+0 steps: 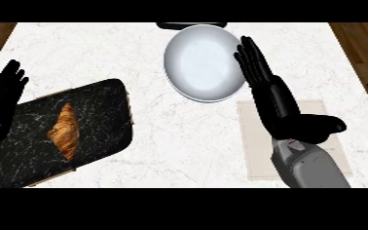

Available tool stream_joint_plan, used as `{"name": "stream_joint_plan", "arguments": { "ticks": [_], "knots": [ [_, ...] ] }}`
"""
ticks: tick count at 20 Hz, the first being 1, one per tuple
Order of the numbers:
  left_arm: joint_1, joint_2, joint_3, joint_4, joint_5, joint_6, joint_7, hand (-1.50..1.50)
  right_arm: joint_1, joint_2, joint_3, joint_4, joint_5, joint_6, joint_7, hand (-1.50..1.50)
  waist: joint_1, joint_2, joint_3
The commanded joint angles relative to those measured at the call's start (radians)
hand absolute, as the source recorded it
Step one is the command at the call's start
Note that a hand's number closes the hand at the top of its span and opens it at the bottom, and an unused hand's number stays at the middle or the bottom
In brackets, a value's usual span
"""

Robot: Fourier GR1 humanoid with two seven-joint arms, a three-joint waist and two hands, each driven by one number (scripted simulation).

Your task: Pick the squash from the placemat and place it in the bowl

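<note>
The white bowl (203,61) stands at the back middle of the marble counter. A beige placemat (253,141) lies in front of it, to the right. My right hand (277,97) is open above the placemat, fingers straight and pointing away along the bowl's right rim, thumb out to the right. No squash shows anywhere; the hand and forearm cover much of the placemat. My left hand (10,85) rests open at the left edge, fingers up.
A black marbled board (93,112) with a croissant (64,130) on it lies at the front left. A dark object (188,25) peeks out behind the bowl. Wooden floor shows past the counter's far corners.
</note>
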Motion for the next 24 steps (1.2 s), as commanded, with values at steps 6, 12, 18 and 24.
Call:
{"name": "stream_joint_plan", "arguments": {
  "ticks": [6,12,18,24],
  "knots": [
    [-0.121,-0.051,0.028,-0.087,0.022,0.014,-0.088,0.0,0.066,-0.039,0.348,-0.192,-0.241,0.536,-0.026,-1.5,0.053,-0.055,0.042],
    [-0.032,-0.104,0.033,-0.151,0.042,0.046,-0.09,0.0,0.394,-0.407,0.082,-0.288,0.091,0.49,-0.562,-1.5,-0.022,-0.06,0.044],
    [-0.041,-0.081,0.053,-0.155,0.047,0.025,-0.069,0.0,0.577,-0.62,-0.111,-0.253,0.229,0.537,-0.906,-1.5,-0.014,-0.053,0.04],
    [-0.023,-0.114,0.04,-0.164,0.022,0.027,-0.108,0.0,0.68,-0.79,-0.399,-0.317,0.206,0.525,-0.851,-1.5,-0.008,-0.052,0.036]
  ]
}}
